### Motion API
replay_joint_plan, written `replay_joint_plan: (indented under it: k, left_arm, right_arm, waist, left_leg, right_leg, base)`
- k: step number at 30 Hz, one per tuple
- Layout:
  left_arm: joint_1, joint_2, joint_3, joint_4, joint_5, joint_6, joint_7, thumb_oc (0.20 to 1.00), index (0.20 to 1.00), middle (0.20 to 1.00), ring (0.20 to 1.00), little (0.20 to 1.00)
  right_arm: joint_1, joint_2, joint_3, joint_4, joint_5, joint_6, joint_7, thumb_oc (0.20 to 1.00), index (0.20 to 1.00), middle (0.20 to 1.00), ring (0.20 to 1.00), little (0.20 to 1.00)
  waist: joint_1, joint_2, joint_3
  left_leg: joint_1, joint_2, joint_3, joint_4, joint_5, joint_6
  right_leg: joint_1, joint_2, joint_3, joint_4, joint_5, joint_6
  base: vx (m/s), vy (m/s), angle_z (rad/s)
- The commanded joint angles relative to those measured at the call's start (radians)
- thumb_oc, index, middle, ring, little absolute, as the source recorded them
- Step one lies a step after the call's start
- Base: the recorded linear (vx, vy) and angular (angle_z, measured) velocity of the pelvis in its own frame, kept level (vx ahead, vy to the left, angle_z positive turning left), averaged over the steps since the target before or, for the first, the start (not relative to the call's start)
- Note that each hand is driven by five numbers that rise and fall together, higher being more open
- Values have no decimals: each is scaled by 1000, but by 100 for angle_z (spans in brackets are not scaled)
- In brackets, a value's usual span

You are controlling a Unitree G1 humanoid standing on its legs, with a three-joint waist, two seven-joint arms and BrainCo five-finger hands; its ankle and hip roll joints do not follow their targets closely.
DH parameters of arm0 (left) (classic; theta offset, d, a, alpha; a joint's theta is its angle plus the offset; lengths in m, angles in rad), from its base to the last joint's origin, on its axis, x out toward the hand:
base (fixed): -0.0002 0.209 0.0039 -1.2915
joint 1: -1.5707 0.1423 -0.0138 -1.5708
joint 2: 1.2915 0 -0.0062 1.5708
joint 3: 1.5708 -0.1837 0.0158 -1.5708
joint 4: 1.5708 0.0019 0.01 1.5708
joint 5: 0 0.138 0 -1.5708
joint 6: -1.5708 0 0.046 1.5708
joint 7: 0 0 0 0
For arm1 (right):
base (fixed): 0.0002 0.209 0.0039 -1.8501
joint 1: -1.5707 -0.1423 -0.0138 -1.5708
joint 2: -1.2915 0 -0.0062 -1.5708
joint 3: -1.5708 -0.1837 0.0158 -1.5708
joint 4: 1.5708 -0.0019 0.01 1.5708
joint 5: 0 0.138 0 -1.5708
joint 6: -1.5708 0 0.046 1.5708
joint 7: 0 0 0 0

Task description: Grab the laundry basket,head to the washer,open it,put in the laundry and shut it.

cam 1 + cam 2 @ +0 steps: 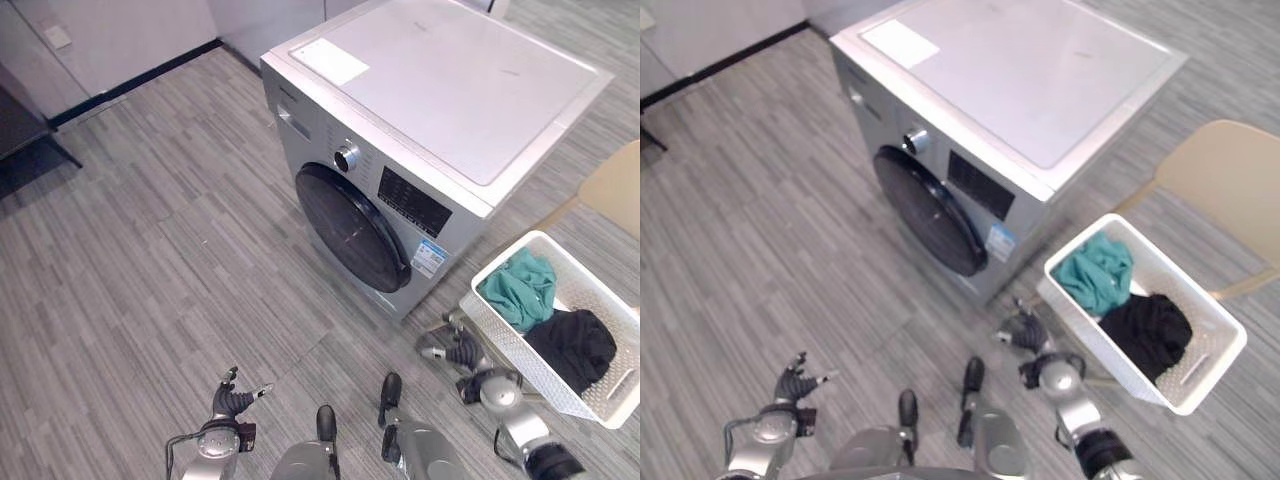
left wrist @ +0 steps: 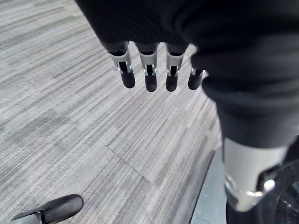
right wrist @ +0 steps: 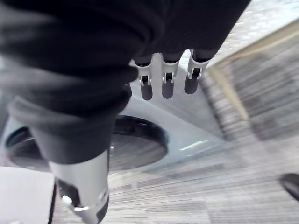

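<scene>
The white laundry basket [image 1: 505,345] stands low at the right of the silver washer [image 1: 450,90], next to its front corner. A teal cloth [image 1: 520,285] and a black cloth [image 1: 572,345] lie in it. The washer's round dark door [image 1: 350,225] is shut, with a knob [image 1: 346,157] above it. My right hand [image 1: 455,350] hangs by the basket's near left corner, and its straight fingers [image 3: 163,79] hold nothing, with the washer door [image 3: 135,144] beyond them. My left hand [image 1: 232,400] is low at the left over the floor, its fingers [image 2: 149,74] straight.
A beige chair [image 1: 1230,185] stands behind the basket at the right. A wall with a dark baseboard [image 1: 130,85] runs along the far left, and dark furniture [image 1: 20,140] sits at the left edge. Grey striped floor spreads in front of the washer.
</scene>
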Motion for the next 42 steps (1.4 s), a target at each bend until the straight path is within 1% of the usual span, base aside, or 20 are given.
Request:
replay_joint_plan:
  k: [1, 4, 5, 8, 9, 13, 14, 16, 18, 21, 22, 25, 28, 30, 31, 34, 36, 39, 40, 42]
  left_arm:
    - [-43, 34, -11, -17, 17, -39, 4, 1000, 1000, 1000, 1000, 1000]
    - [-47, 33, -15, -19, 14, -41, 6, 1000, 1000, 1000, 1000, 1000]
    - [-64, 32, -37, -25, 1, -51, 21, 1000, 1000, 1000, 1000, 1000]
    - [-72, 33, -49, -35, -10, -58, 32, 1000, 1000, 1000, 1000, 1000]
    - [-74, 34, -61, -43, -24, -62, 37, 1000, 1000, 1000, 1000, 1000]
    - [-82, 40, -79, -51, -41, -69, 47, 1000, 1000, 1000, 1000, 1000]
    - [-82, 40, -79, -51, -41, -69, 47, 1000, 1000, 1000, 1000, 1000]
    - [-98, 41, -98, -47, -52, -77, 57, 1000, 1000, 1000, 1000, 1000]
    - [-115, 48, -114, -51, -68, -85, 63, 1000, 1000, 1000, 1000, 1000]
    - [-146, 63, -137, -47, -90, -95, 70, 1000, 1000, 1000, 1000, 1000]
    - [-163, 73, -150, -54, -98, -101, 72, 1000, 1000, 1000, 1000, 1000]
    - [-167, 74, -154, -56, -100, -102, 73, 1000, 1000, 1000, 1000, 1000]
    - [-182, 74, -161, -47, -99, -99, 72, 1000, 1000, 1000, 1000, 1000]
    - [-190, 69, -164, -44, -93, -97, 75, 1000, 1000, 1000, 1000, 1000]
    - [-192, 65, -158, -52, -87, -95, 75, 1000, 1000, 1000, 1000, 1000]
    - [-195, 57, -148, -58, -68, -92, 80, 1000, 1000, 1000, 1000, 1000]
    - [-193, 49, -136, -59, -58, -87, 84, 1000, 1000, 1000, 1000, 1000]
    - [-189, 42, -130, -58, -50, -85, 85, 1000, 1000, 1000, 1000, 1000]
    - [-178, 38, -124, -63, -39, -81, 82, 1000, 1000, 1000, 1000, 1000]
    - [-174, 37, -122, -66, -34, -78, 80, 1000, 1000, 1000, 1000, 1000]
  right_arm:
    - [-59, 7, 60, -49, 37, -59, -6, 1000, 1000, 1000, 1000, 1000]
    - [-82, 7, 67, -55, 33, -61, -13, 1000, 1000, 1000, 1000, 1000]
    - [-167, 9, 83, -62, 17, -68, -57, 1000, 1000, 1000, 1000, 1000]
    - [-210, 15, 81, -58, 22, -72, -86, 1000, 1000, 1000, 1000, 1000]
    - [-245, 18, 73, -52, 31, -71, -113, 1000, 1000, 1000, 1000, 1000]
    - [-305, 36, 62, -33, 58, -76, -159, 1000, 1000, 1000, 1000, 1000]
    - [-305, 36, 62, -33, 58, -76, -159, 1000, 1000, 1000, 1000, 1000]
    - [-358, 60, 60, 3, 93, -83, -188, 1000, 1000, 1000, 1000, 1000]
    - [-429, 63, 67, 52, 115, -84, -207, 1000, 1000, 1000, 1000, 1000]
    - [-551, 44, 86, 154, 144, -72, -217, 1000, 1000, 1000, 1000, 1000]
    - [-600, 30, 85, 193, 160, -68, -228, 1000, 1000, 1000, 1000, 1000]
    - [-610, 28, 83, 206, 172, -68, -230, 1000, 1000, 1000, 1000, 1000]
    - [-614, 37, 103, 195, 194, -68, -209, 1000, 1000, 1000, 1000, 1000]
    - [-594, 39, 95, 153, 196, -77, -214, 1000, 1000, 1000, 1000, 1000]
    - [-567, 32, 86, 104, 170, -78, -222, 1000, 1000, 1000, 1000, 1000]
    - [-503, 18, 50, 16, 117, -87, -250, 1000, 1000, 1000, 1000, 1000]
    - [-447, 10, 20, -37, 88, -91, -262, 1000, 1000, 1000, 1000, 1000]
    - [-395, 7, -10, -84, 72, -96, -270, 1000, 1000, 1000, 1000, 1000]
    - [-346, 2, -34, -122, 57, -106, -274, 1000, 1000, 1000, 1000, 1000]
    - [-325, 0, -44, -135, 53, -106, -275, 1000, 1000, 1000, 1000, 1000]
  waist:
    - [8, -20, -32]
    - [11, -19, -32]
    - [28, -5, -13]
    - [36, 0, -5]
    - [45, 6, 3]
    - [63, 16, 22]
    - [63, 16, 22]
    - [76, 21, 40]
    - [93, 30, 54]
    - [117, 41, 74]
    - [128, 47, 79]
    - [131, 48, 81]
    - [137, 49, 84]
    - [132, 49, 86]
    - [125, 49, 85]
    - [112, 41, 89]
    - [102, 28, 87]
    - [91, 18, 84]
    - [77, 8, 81]
    - [72, 5, 79]
  left_leg:
    - [-63, -4, -7, 75, -47, -17]
    - [-75, -6, -10, 71, -39, -18]
    - [-101, -5, -18, 61, -24, -21]
    - [-119, -5, -22, 52, -13, -22]
    - [-132, -5, -26, 41, -2, -23]
    - [-163, -7, -37, 28, 17, -22]
    - [-163, -7, -37, 28, 17, -22]
    - [-189, -11, -47, 23, 29, -22]
    - [-212, -15, -55, 17, 42, -23]
    - [-242, -23, -74, 7, 63, -27]
    - [-253, -28, -85, -3, 72, -29]
    - [-255, -29, -89, -7, 75, -29]
    - [-257, -33, -101, -22, 84, -31]
    - [-256, -36, -102, -27, 83, -33]
    - [-256, -37, -103, -29, 81, -33]
    - [-253, -38, -100, -25, 73, -30]
    - [-246, -36, -94, -25, 66, -27]
    - [-237, -35, -88, -23, 56, -23]
    - [-225, -33, -78, -18, 45, -19]
    - [-219, -32, -74, -16, 40, -18]
  right_leg:
    - [17, -52, 14, 64, -131, 117]
    - [9, -55, 10, 60, -127, 117]
    - [-6, -59, 3, 56, -124, 117]
    - [-21, -63, -2, 51, -117, 118]
    - [-33, -65, -6, 47, -113, 118]
    - [-64, -73, -10, 47, -103, 119]
    - [-64, -73, -10, 47, -103, 119]
    - [-90, -79, -14, 52, -96, 119]
    - [-111, -87, -20, 57, -91, 120]
    - [-138, -97, -34, 64, -85, 120]
    - [-143, -104, -49, 62, -84, 121]
    - [-143, -106, -54, 63, -84, 121]
    - [-146, -109, -65, 67, -87, 123]
    - [-143, -114, -72, 67, -87, 126]
    - [-142, -116, -73, 67, -87, 127]
    - [-137, -116, -73, 66, -88, 129]
    - [-132, -115, -68, 65, -88, 132]
    - [-126, -115, -61, 64, -86, 134]
    - [-120, -113, -52, 65, -86, 135]
    - [-117, -111, -47, 64, -85, 136]
  base:
    - [-3, -34, 6]
    - [-33, -11, 16]
    - [-71, -8, 26]
    - [-63, 1, 7]
    - [-51, 17, 5]
    - [-56, 21, 2]
    - [-64, 12, 2]
    - [-68, 19, 13]
    - [-79, 34, 24]
    - [-61, 28, 23]
    - [-13, 2, 49]
    - [3, 3, 29]
    - [19, 11, 16]
    - [27, 15, 14]
    - [18, 20, 21]
    - [13, 18, 17]
    - [8, 1, 3]
    - [19, 13, -10]
    - [22, 24, -22]
    - [15, 19, -20]
